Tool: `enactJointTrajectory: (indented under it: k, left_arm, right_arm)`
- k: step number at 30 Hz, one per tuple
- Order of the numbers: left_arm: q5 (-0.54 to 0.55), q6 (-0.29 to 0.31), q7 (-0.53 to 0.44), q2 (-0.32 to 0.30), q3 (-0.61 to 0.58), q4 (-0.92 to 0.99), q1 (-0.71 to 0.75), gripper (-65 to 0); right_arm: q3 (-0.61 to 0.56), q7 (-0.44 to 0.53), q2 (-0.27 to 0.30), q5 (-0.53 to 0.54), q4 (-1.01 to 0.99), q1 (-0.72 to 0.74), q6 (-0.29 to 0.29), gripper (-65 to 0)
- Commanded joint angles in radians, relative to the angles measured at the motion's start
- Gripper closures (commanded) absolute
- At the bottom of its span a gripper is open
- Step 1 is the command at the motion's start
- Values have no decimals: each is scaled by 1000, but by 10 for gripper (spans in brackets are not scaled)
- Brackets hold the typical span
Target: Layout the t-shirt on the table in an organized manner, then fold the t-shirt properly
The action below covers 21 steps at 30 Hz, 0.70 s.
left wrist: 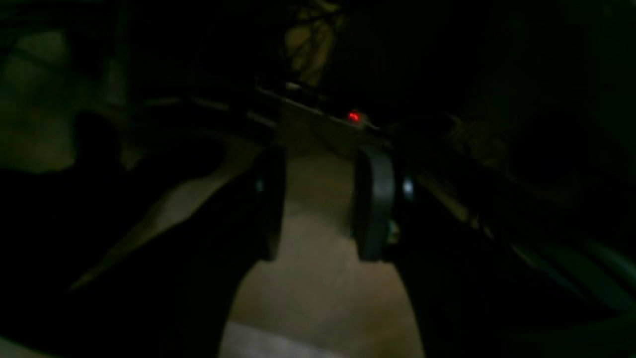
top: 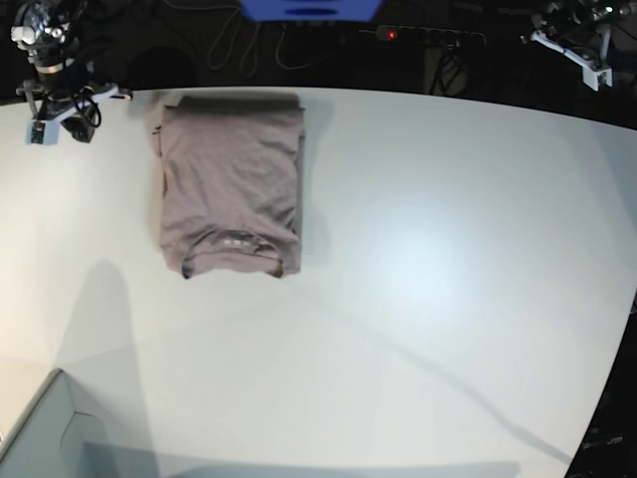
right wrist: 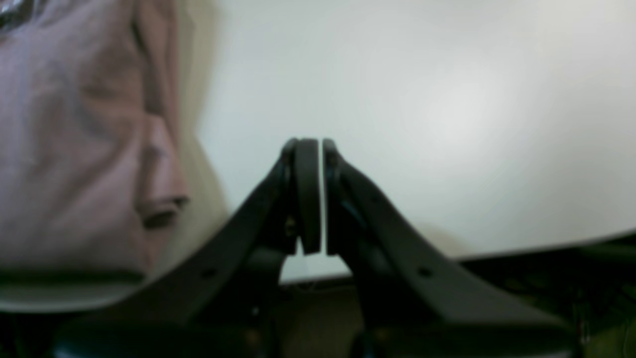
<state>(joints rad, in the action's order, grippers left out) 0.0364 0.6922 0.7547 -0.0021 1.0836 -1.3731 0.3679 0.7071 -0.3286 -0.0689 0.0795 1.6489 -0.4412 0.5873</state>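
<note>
Shirt [top: 231,189] lies folded into a neat rectangle near the table's [top: 418,299] far left edge. Right gripper [right wrist: 315,196] empty, fingers pressed together; left gripper [left wrist: 318,204] off the table, fingers apart, holding nothing.

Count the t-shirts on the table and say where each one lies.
1. The t-shirt lies folded into a neat rectangle on the far left part of the table in the base view, collar toward the near side. Nothing suggests another shirt hidden beneath it.
</note>
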Motion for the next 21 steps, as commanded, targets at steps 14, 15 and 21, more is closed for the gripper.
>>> enactJointTrajectory:
  k: [14, 15, 21]
  left_arm:
    - [-155, 6, -157, -26, -26, 298, -77, 0]
    - [-174, 6, -199, -26, -27, 349, -94, 0]
    - [-413, 6, -455, -40, -35, 757, -211, 0]
  right_arm:
    - [125, 24, -21, 6, -287, -34, 13, 0]
    - [133, 24, -15, 6, -324, -34, 13, 0]
    - [130, 32, 82, 6, -626, -15, 13, 0]
